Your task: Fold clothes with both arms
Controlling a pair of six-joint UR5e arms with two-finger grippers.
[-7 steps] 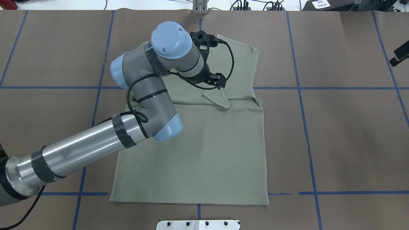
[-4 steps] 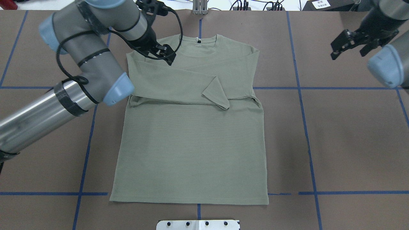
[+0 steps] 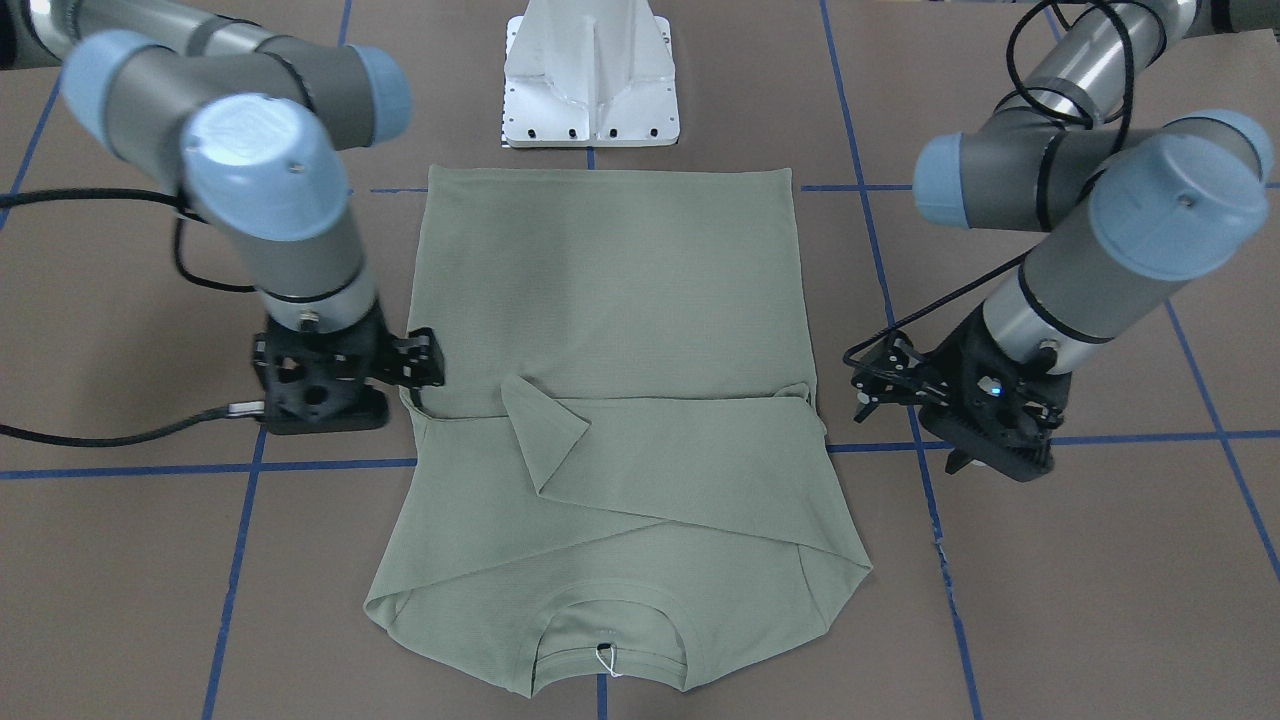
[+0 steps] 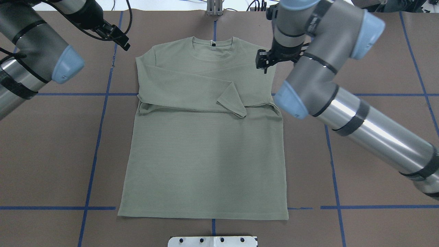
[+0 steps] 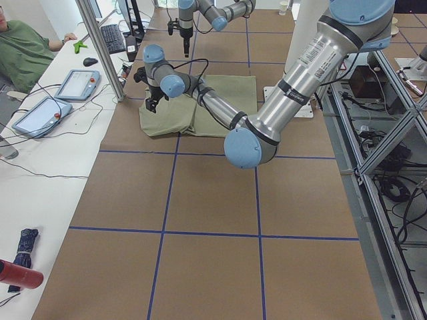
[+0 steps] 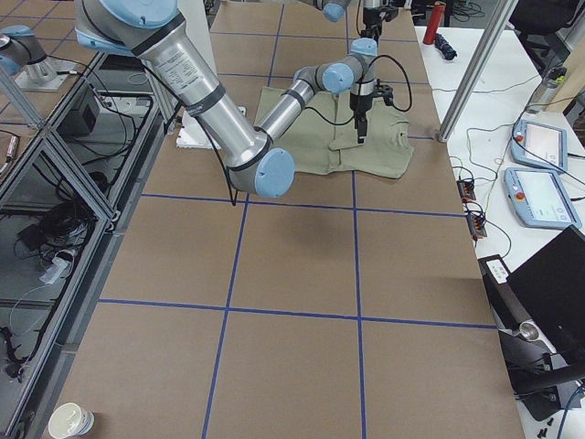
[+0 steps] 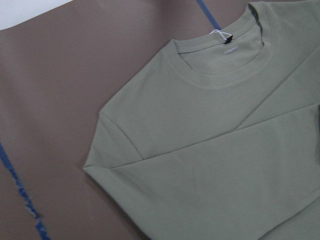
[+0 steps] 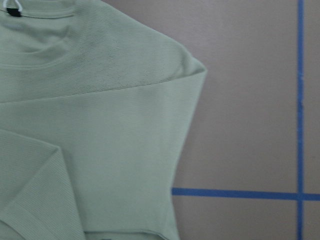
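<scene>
The sage-green shirt lies flat and face up, with its collar at the far end and a white tag loop at the neck. Both sleeves are folded across the chest, and one cuff is turned up. My left gripper hangs open beyond the shirt's left shoulder, clear of the cloth, and holds nothing. My right gripper is open at the edge of the right shoulder. The left wrist view shows the left shoulder. The right wrist view shows the right shoulder corner.
The brown table cover carries a grid of blue tape lines. The white pedestal base stands just behind the hem. Beyond the table's far edge, a side bench holds tablets, and a seated person is there.
My left arm has lifted off the shirt's chest and swung out past the left shoulder. My right arm has come in from the right edge to the right shoulder. The shirt has not moved.
</scene>
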